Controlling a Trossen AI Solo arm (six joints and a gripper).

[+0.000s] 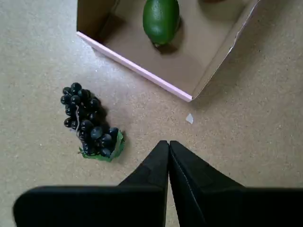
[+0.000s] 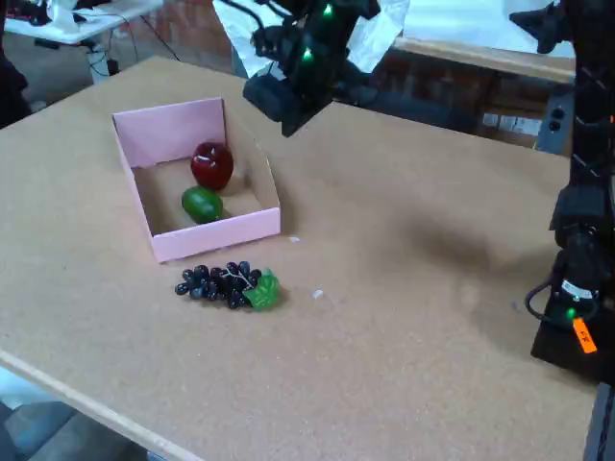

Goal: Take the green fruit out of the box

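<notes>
**Wrist view: closed fingers above the table, lime in the box beyond**

Wrist view puts the gripper (image 1: 168, 142) nearest to us, at the bottom of the frame. We see its two black fingers (image 1: 151, 168) pressed together tip to tip, with nothing between them. They hang over bare tan tabletop (image 1: 246, 132), clear of every object.

Just past the fingertips, to the left, we find the dark grape bunch (image 1: 87, 123) lying on the table, its green leaf (image 1: 116, 144) at the end closest to the gripper. A small pale scrap (image 1: 189, 118) lies on the table between the fingertips and the box.

Farther on stands the pink box (image 1: 137, 68), one corner pointing toward us. The green fruit (image 1: 161, 20) rests on its tan floor, inside the walls and apart from them.

In the fixed view we see the same layout from the side. The grape bunch (image 2: 226, 284) lies just outside the box's (image 2: 216, 232) near wall. Inside, the green fruit (image 2: 202, 204) sits close to that wall, with a red apple (image 2: 212, 164) right behind it. The gripper (image 2: 274, 101) hangs in the air to the right of the box, above the table (image 2: 404, 317), touching nothing.
</notes>
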